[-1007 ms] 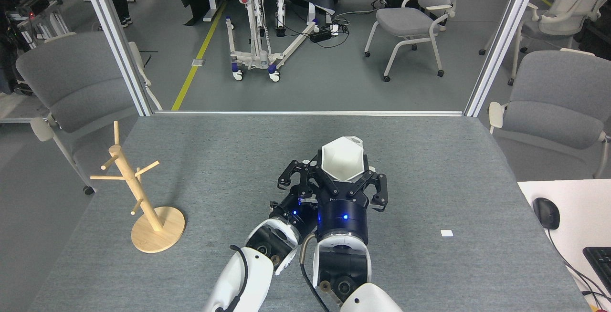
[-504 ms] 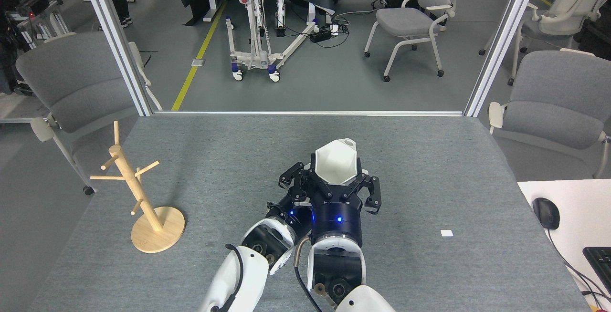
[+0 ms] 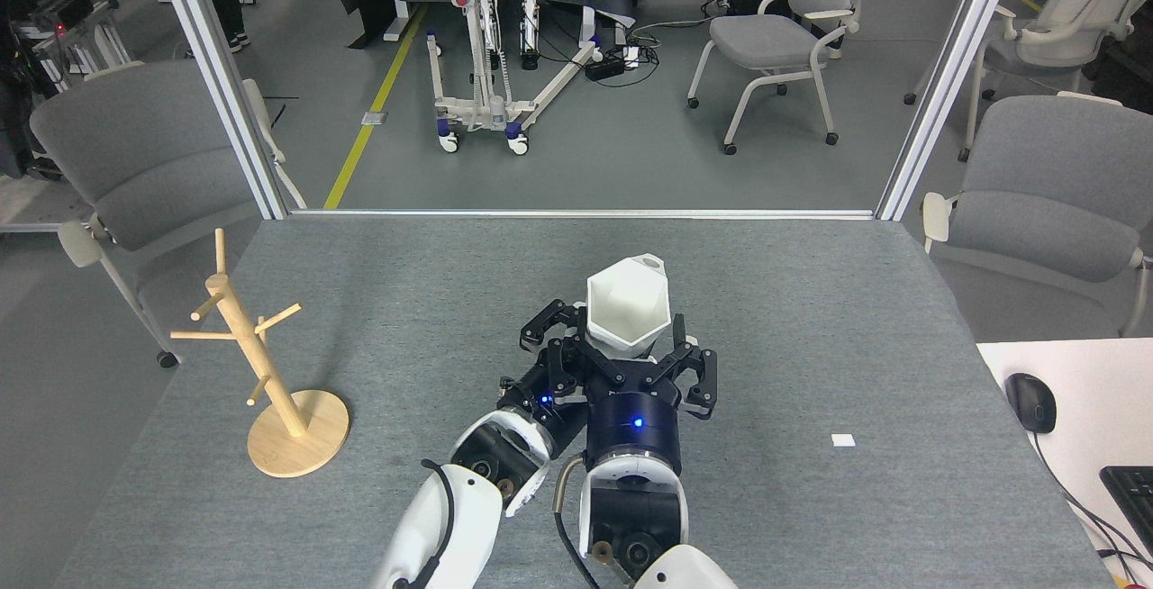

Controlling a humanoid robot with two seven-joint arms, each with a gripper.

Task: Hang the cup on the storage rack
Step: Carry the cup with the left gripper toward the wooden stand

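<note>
cup shifted left, rack well apart

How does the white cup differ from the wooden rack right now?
The cup is plain white and faceted; the storage rack is light wood with thin pegs. The cup is gripped by the right tool near the table's middle, while the rack stands free on its round base at the left. Both are upright, and nothing hangs on the rack yet.

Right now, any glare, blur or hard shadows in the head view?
Head view: sharp throughout, even overhead light; the cup reads bright white but its facets stay visible; the storage rack casts only a soft shadow on the grey table; frame posts lean outward, suggesting wide-angle distortion.
</note>
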